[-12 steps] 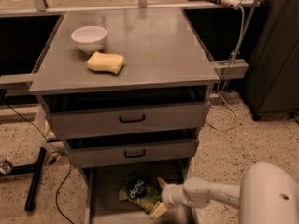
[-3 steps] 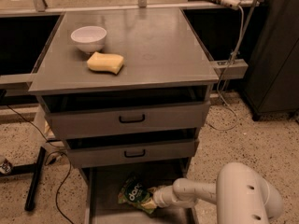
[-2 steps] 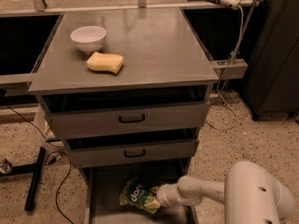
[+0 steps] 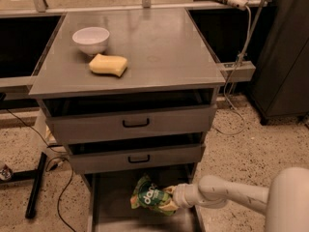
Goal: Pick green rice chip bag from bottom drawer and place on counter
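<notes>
The green rice chip bag [image 4: 146, 196] is in the open bottom drawer [image 4: 110, 212], tilted up on its edge near the drawer's middle. My gripper [image 4: 166, 203] reaches in from the right on a white arm and is shut on the bag's right edge. The bag's top edge stands just below the front of the middle drawer. The grey counter [image 4: 159, 42] is the top of the cabinet, well above the gripper.
A white bowl [image 4: 91, 39] and a yellow sponge [image 4: 108, 65] sit on the counter's left part. Two grey drawers with black handles [image 4: 135, 123] [image 4: 138, 158] stick out slightly above the bottom drawer. A black stand leg [image 4: 35, 192] and cables lie on the floor at left.
The gripper has closed in on the bag's right edge. The bag has tipped up and risen a little from the drawer floor.
</notes>
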You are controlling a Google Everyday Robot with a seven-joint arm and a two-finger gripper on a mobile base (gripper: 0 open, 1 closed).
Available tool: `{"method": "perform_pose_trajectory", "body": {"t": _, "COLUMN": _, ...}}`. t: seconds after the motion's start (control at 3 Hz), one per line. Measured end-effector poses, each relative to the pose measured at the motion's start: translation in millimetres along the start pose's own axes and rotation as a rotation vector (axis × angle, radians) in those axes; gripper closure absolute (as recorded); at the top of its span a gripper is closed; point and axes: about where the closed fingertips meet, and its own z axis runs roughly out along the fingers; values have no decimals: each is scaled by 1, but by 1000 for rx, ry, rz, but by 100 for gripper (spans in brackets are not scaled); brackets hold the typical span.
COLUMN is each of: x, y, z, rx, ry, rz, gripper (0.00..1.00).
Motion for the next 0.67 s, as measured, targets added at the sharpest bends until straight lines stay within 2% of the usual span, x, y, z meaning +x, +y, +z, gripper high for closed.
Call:
{"method": "perform_pose_trajectory", "body": {"t": 0.33, "x": -30, "y": -7, "z": -67, "rx": 26, "ry": 19, "rz": -67, "gripper": 100}}
{"method": "perform_pose_trajectory", "body": {"t": 0.67, "x": -66, "y": -22, "z": -146, "rx": 56, "ry": 25, "rz": -114, "gripper": 100}}
